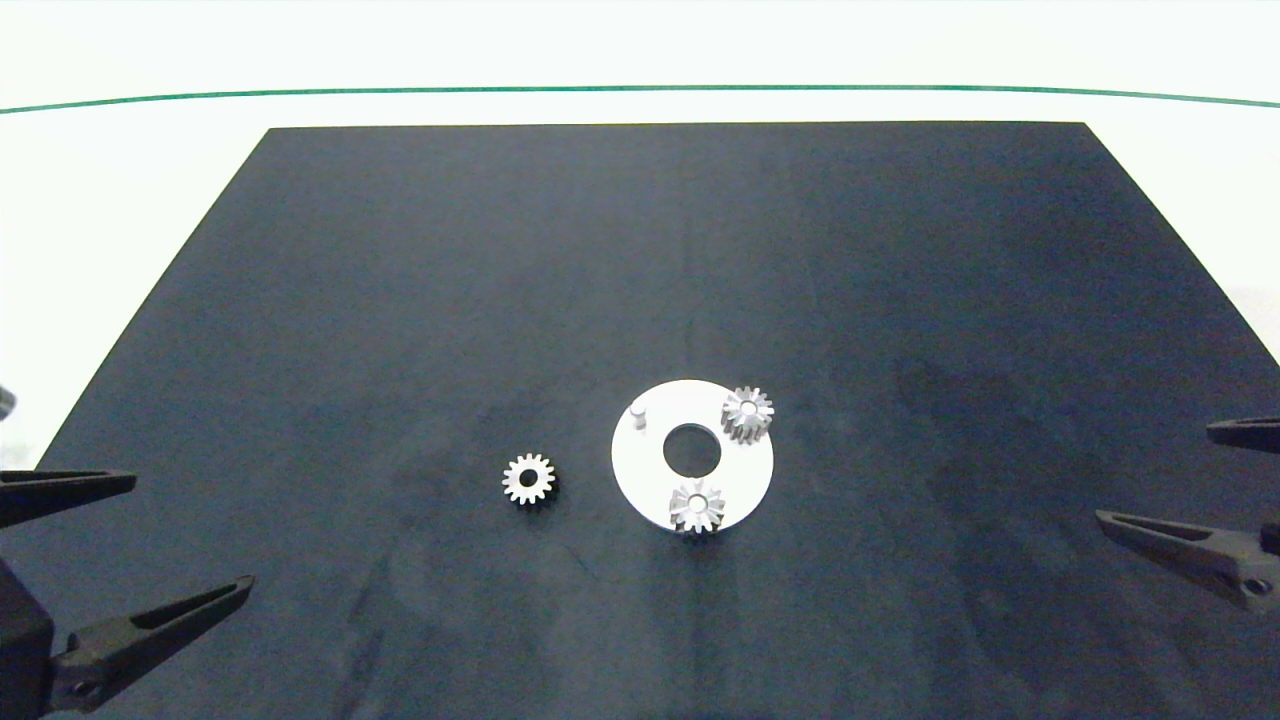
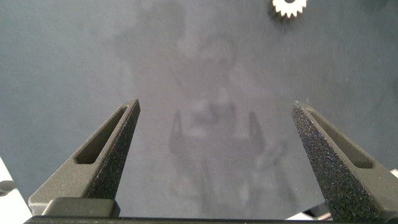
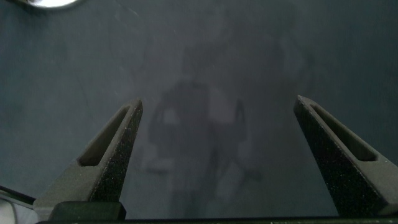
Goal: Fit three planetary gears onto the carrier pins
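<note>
A flat white carrier disc [image 1: 650,480] with a large centre hole lies near the front middle of the dark mat. One planetary gear [image 1: 748,413] sits on its far right pin, a second gear [image 1: 697,507] on its near pin. The far left carrier pin [image 1: 639,411] stands bare. A third gear [image 1: 528,479] lies flat on the mat to the left of the disc, and its edge [image 2: 290,7] shows in the left wrist view. My left gripper [image 1: 185,530] hangs open at the front left and my right gripper [image 1: 1155,475] open at the right edge; both hold nothing.
The dark mat [image 1: 400,300] covers most of a white table, with a green line [image 1: 640,89] along the far side. A bright edge of the disc [image 3: 53,3] shows in the right wrist view.
</note>
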`<state>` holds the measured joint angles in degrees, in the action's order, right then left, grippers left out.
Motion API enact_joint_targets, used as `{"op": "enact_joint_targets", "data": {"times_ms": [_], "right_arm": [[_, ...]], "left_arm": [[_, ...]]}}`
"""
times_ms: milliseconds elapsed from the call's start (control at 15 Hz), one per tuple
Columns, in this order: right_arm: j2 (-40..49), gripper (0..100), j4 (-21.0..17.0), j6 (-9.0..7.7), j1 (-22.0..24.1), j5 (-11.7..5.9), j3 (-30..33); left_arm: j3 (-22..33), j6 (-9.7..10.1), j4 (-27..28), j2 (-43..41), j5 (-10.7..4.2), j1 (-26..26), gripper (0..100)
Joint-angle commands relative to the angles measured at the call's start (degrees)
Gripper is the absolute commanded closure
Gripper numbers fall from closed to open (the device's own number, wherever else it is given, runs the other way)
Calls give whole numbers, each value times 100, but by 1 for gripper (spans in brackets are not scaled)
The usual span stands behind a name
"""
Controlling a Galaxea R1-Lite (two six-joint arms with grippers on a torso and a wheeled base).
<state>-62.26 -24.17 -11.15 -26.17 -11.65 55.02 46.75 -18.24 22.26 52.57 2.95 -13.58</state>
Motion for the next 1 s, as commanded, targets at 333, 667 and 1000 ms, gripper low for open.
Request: {"op": "enact_joint_targets", "data": {"times_ms": [333, 667, 1000], "right_arm": [[768, 0, -44, -431, 68, -12, -659], [372, 0, 106, -431, -19, 58, -1090], [117, 0, 449, -431, -37, 49, -1283]], "left_arm": [[-114, 13, -1004, 1599, -383, -786, 0], [-34, 4, -1514, 2548, -444, -910, 0], [458, 22, -1505, 3014, -444, -1112, 0]]}}
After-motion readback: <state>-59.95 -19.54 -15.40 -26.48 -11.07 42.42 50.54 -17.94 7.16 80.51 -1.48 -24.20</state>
